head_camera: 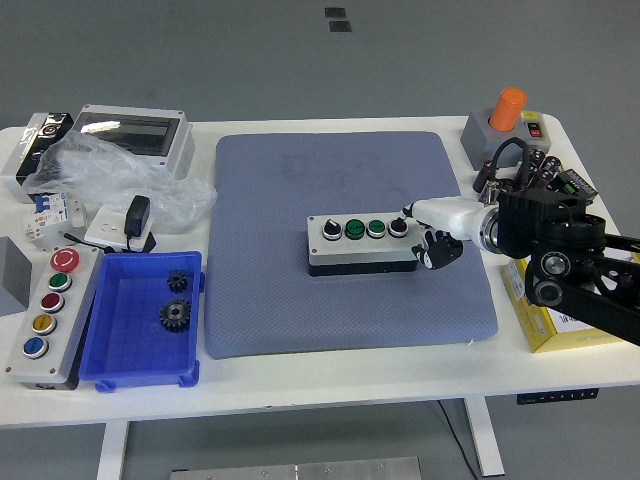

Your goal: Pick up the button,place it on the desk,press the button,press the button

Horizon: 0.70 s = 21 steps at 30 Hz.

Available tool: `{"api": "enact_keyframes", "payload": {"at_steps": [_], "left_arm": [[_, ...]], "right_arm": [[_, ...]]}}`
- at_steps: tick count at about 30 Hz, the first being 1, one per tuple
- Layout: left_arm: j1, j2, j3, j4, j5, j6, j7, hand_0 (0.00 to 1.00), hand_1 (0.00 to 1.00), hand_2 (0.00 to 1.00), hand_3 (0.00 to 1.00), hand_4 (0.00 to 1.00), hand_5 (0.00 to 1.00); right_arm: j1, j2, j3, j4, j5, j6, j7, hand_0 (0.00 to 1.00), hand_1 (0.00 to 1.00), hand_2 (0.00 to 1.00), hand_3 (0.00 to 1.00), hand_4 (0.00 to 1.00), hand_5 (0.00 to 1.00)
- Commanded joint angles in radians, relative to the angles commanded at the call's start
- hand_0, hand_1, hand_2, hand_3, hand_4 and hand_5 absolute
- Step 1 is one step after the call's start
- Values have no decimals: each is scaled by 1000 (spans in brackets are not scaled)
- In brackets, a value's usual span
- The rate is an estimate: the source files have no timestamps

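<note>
A grey button box (362, 243) with a black selector, two green buttons and a red button (398, 227) lies on the blue-grey mat (350, 240) in the middle of the table. My right hand (432, 232) is at the box's right end. Its white forefinger points left with its tip on or just at the red button. The other fingers are curled under, beside the box's right end. The hand holds nothing. My left arm is out of view.
A second button box (48, 312) and a blue tray (140, 320) with two gears lie front left. A grey enclosure (135, 135), plastic bag and charger are back left. An orange-knobbed switch (502, 122) and a yellow box (560, 325) are on the right.
</note>
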Motion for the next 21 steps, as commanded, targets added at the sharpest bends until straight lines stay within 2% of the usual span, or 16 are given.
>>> {"api": "enact_keyframes", "payload": {"at_steps": [11, 12, 17, 18, 21], "left_arm": [[6, -2, 11, 2, -7, -2, 2, 712, 759, 681, 696, 766, 444], [7, -2, 12, 2, -7, -2, 2, 712, 759, 681, 696, 766, 445], [10, -3, 13, 2, -7, -1, 4, 712, 759, 681, 696, 766, 445], [11, -3, 13, 2, -7, -2, 4, 712, 759, 681, 696, 767, 444], [12, -4, 13, 2, -7, -2, 4, 712, 759, 681, 696, 767, 444]], "right_arm": [[-27, -38, 123, 32, -6, 1, 3, 315, 270, 210, 798, 453, 2], [-32, -40, 132, 31, -7, -3, 6, 303, 275, 224, 794, 478, 2], [-73, -40, 183, 22, -15, -52, 47, 303, 275, 224, 794, 478, 2], [-86, -38, 198, 20, -18, -65, 58, 276, 274, 241, 795, 499, 102], [-123, -29, 240, 14, -25, -99, 86, 276, 274, 241, 795, 499, 102]]}}
